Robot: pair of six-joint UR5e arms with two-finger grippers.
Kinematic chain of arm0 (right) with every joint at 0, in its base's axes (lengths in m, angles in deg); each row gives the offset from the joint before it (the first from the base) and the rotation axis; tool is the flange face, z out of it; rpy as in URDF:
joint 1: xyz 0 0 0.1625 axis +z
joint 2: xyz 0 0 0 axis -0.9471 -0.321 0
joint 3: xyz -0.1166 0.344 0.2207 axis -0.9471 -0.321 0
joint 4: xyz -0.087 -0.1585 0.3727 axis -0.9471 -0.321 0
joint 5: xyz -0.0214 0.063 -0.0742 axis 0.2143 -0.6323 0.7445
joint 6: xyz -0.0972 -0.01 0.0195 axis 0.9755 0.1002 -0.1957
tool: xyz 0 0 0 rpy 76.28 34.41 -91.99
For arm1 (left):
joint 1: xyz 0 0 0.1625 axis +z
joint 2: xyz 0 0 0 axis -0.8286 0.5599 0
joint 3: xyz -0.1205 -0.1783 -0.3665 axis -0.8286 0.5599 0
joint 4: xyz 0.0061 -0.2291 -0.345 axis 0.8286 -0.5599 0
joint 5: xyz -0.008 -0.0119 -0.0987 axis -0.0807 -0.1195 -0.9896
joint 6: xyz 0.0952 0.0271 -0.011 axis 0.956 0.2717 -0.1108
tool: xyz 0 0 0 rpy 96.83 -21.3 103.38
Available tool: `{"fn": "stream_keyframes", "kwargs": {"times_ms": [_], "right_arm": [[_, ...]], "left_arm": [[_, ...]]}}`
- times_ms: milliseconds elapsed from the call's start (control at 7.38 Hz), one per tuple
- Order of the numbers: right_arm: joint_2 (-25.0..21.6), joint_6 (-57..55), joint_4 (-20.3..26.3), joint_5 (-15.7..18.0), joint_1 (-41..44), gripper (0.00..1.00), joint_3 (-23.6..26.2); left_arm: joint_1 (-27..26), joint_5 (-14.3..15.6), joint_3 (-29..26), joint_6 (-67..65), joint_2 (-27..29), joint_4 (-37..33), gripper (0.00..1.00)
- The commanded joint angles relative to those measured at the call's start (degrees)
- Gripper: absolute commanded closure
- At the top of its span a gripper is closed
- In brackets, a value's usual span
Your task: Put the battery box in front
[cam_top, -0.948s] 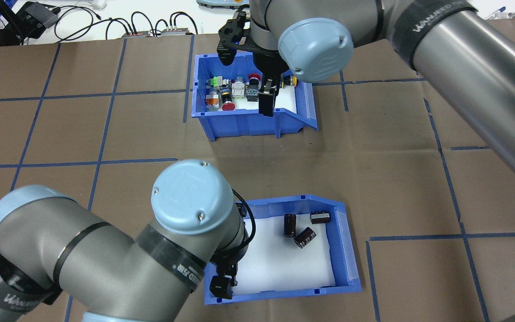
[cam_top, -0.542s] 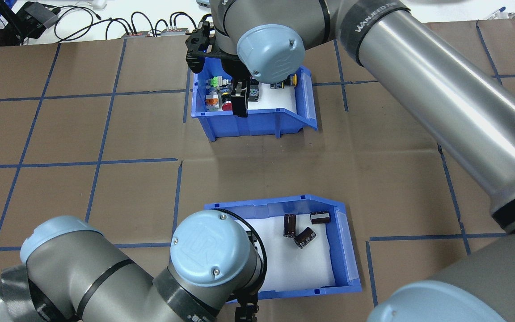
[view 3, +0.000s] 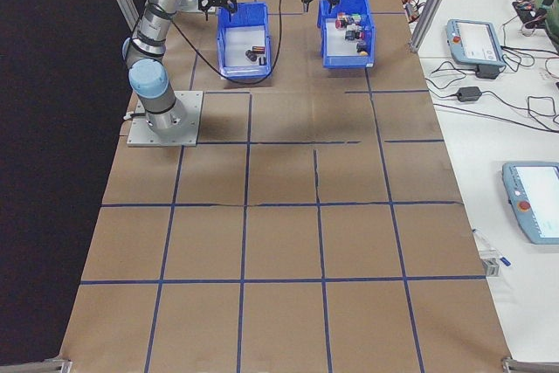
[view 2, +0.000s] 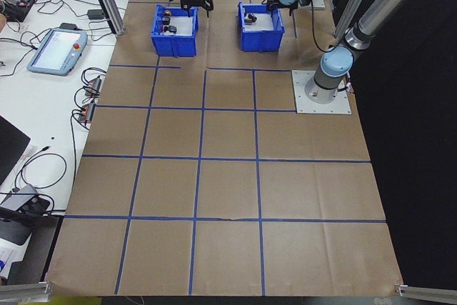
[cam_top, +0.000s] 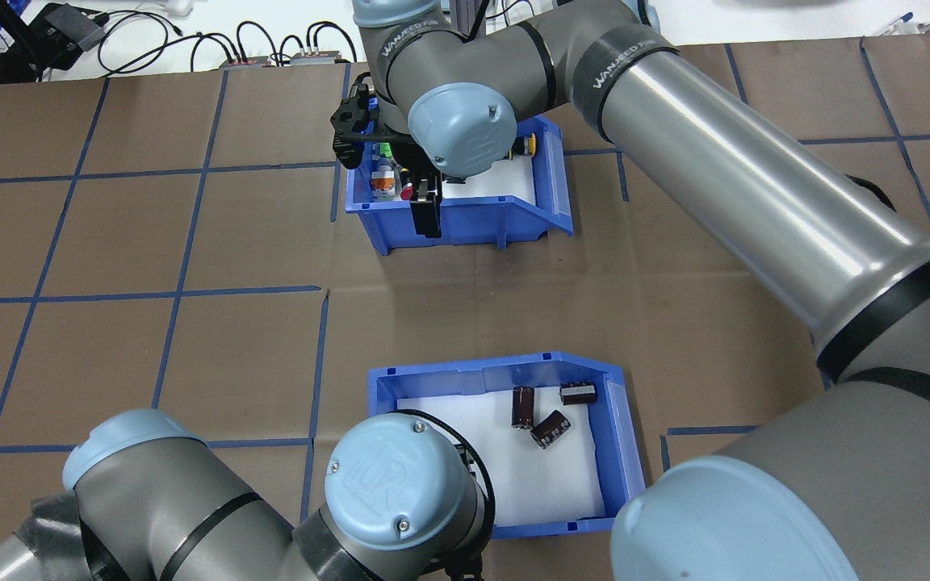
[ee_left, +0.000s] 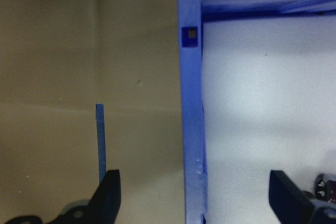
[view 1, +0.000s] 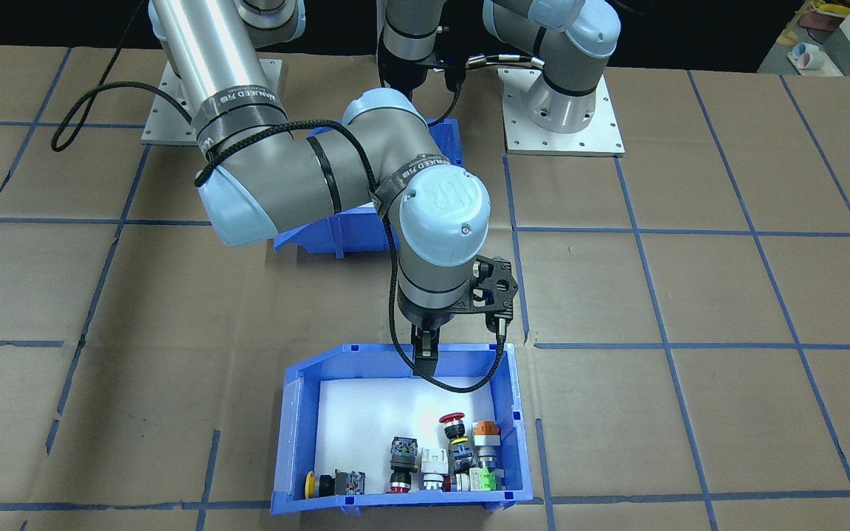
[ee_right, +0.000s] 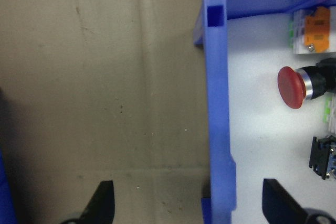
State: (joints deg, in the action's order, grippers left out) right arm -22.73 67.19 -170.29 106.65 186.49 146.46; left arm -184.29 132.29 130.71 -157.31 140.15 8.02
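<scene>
The battery box [cam_top: 497,368] is a blue bin with a white liner, close to the robot, and three dark cylinders [cam_top: 550,428] lie in its right half. My left gripper [ee_left: 194,182] is open, one finger on each side of the box's blue wall [ee_left: 191,129] near a corner. The left wrist hides it in the overhead view. My right gripper [cam_top: 426,211] is open too, and straddles the near wall [ee_right: 218,129] of the farther blue bin. In the front-facing view the right arm covers most of the battery box [view 1: 344,230].
The farther blue bin [view 1: 288,435] holds several colourful push-button switches [view 1: 454,424]. The right arm's long forearm [cam_top: 723,177] crosses above the table's right half. Cables and small boxes [cam_top: 271,56] line the far edge. Blue tape lines grid the brown table [cam_top: 150,242].
The right gripper has moved left and toward the robot, from above the switch bin to its near wall. The left wrist moved toward the robot and slightly right and now hides its gripper.
</scene>
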Motion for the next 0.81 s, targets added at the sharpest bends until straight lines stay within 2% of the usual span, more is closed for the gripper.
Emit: {"fn": "stream_keyframes", "kwargs": {"times_ms": [0, 135, 406, 542, 677], "right_arm": [[2.32, -0.34, -8.28, 2.57, 0.02, 0.00, 1.08], [2.85, -0.34, -8.14, 2.77, 0.02, 0.02, 1.08], [2.68, -0.17, -7.17, 5.22, 0.02, 0.52, 0.91], [2.59, 0.18, -7.17, 5.23, 0.02, 0.71, 0.38], [2.33, 0.27, -7.25, 4.80, 0.19, 0.81, 0.12]], "left_arm": [[-1.03, -0.26, 0.44, -0.32, 0.98, 0.27, 0.02], [-1.30, -0.08, 0.44, -0.50, 2.38, 0.88, 0.02], [-2.08, 0.01, 0.44, -0.85, 5.20, 4.04, 0.02], [-2.87, 0.27, 1.57, -0.85, 5.21, 4.13, 0.02], [-2.88, 0.44, 4.54, -0.94, 4.95, 7.88, 0.09]]}}
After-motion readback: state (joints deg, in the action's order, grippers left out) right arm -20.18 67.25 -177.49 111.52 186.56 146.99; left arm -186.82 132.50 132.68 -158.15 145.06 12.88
